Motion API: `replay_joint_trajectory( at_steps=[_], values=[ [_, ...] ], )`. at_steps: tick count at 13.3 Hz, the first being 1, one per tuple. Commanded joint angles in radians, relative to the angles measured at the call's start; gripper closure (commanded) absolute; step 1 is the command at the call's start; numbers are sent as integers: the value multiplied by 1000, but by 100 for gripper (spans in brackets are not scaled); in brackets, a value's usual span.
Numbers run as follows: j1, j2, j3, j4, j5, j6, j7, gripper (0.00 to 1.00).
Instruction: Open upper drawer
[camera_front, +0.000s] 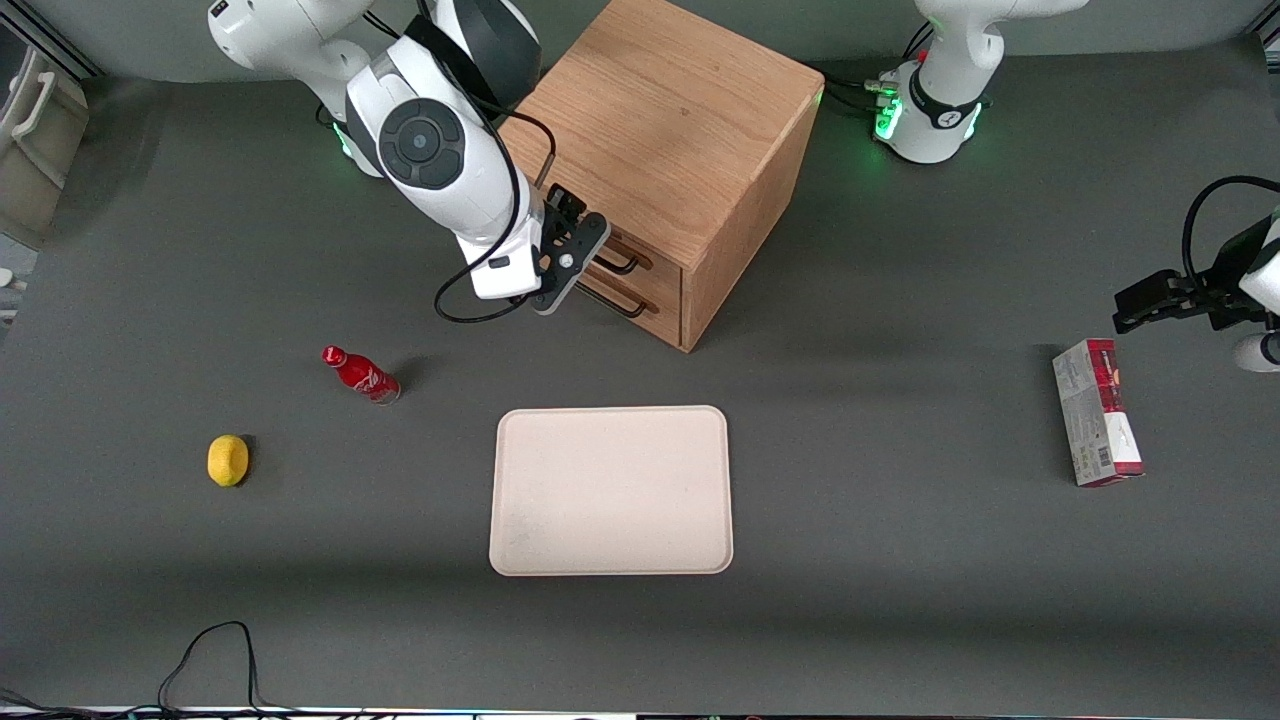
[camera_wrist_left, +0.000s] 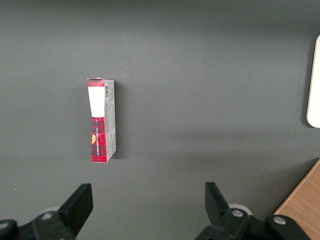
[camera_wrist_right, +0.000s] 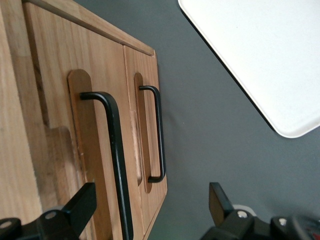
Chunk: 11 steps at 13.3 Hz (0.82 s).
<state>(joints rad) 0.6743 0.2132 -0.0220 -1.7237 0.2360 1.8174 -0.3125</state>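
Nearest me lies the tray (camera_front: 611, 490); my gripper (camera_wrist_right: 150, 210), fingers (camera_wrist_right: 80, 205) spread wide, hovers before the closed upper drawer (camera_wrist_right: 55, 115), its handle (camera_wrist_right: 116, 155) ungrasped.

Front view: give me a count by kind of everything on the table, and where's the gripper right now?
Cabinets: 1, with the upper drawer shut
Trays: 1
Bottles: 1
Lemons: 1
Cartons: 1
Total: 5
The gripper is open in front of the drawers, at the upper handle.
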Motion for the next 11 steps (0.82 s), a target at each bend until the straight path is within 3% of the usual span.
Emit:
replay_joint_trajectory(
  at_steps=[1, 11],
  values=[
    [21, -28, -6, -80, 28, 77, -27, 0],
    [22, -20, -7, -155, 16, 158, -28, 0]
  ],
)
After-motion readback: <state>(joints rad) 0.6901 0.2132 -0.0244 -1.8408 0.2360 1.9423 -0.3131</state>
